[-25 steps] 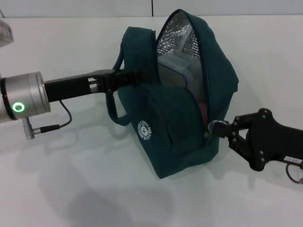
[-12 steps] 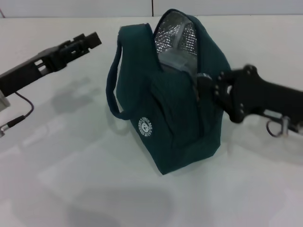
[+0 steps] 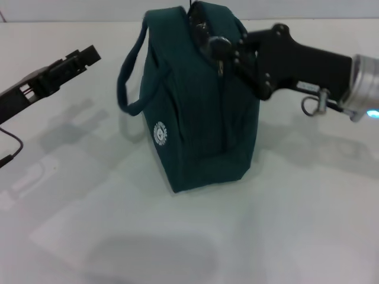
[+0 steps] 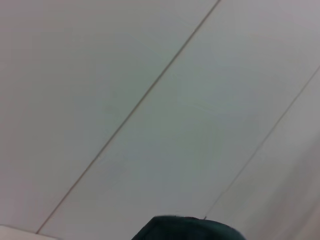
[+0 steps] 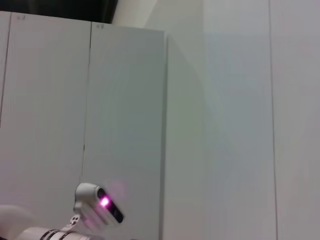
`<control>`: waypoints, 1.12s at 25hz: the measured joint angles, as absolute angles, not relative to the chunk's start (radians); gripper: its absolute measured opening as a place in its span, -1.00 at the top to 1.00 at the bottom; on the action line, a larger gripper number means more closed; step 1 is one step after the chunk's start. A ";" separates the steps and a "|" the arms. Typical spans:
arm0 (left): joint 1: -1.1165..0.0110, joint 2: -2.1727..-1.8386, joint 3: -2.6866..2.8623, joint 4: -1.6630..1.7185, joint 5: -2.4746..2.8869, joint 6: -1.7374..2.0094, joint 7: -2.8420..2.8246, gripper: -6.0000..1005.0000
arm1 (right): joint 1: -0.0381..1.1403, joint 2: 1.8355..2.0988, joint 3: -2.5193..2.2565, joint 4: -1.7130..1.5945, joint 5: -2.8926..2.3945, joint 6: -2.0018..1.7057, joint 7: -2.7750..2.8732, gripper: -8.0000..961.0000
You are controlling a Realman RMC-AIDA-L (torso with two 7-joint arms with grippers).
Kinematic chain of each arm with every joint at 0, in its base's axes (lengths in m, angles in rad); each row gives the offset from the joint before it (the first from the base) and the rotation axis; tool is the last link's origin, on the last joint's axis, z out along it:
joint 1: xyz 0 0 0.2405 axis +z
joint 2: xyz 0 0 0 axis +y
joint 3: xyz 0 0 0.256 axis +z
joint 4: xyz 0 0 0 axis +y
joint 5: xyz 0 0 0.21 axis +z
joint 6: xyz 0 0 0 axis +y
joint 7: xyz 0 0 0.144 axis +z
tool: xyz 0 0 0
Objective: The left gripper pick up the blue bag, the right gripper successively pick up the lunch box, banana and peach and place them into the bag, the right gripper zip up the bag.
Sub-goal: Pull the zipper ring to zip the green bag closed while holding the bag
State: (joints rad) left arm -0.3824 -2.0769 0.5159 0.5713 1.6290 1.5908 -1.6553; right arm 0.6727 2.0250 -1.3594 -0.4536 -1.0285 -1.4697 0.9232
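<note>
The blue bag (image 3: 198,112) stands upright on the white table (image 3: 89,225), its top closed over almost to the far end and its white logo (image 3: 160,133) facing me. My right gripper (image 3: 221,48) is at the bag's top edge, shut on the ring zipper pull (image 3: 215,44). My left gripper (image 3: 87,57) hovers open to the bag's left, clear of the loop handle (image 3: 127,89). A sliver of the bag (image 4: 190,230) shows in the left wrist view. The lunch box, banana and peach are hidden.
The bag's loop handle hangs loose on its left side. A cable (image 3: 10,148) trails from my left arm at the table's left edge. The right wrist view shows only wall panels and a robot part with a pink light (image 5: 102,202).
My right gripper has pulled the zipper pull up and back along the bag, closing the opening over the foil lining. The left gripper let go of the handle and drew away left.
</note>
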 joint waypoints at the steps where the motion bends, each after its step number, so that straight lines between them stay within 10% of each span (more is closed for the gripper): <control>1: -0.380 -2.074 0.516 0.572 1.629 1.590 -1.656 -0.75 | 0.684 2.025 -1.361 -0.454 -1.029 -1.463 0.928 0.96; 28: -0.360 -2.038 0.531 0.628 1.757 1.685 -1.685 -0.72 | 0.807 2.028 -1.612 -0.504 -0.901 -1.313 0.926 0.96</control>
State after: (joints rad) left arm -0.3600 -2.0384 0.5309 0.6283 1.7568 1.6853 -1.6850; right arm 0.8066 2.0279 -1.6118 -0.5041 -0.9008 -1.3134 0.9257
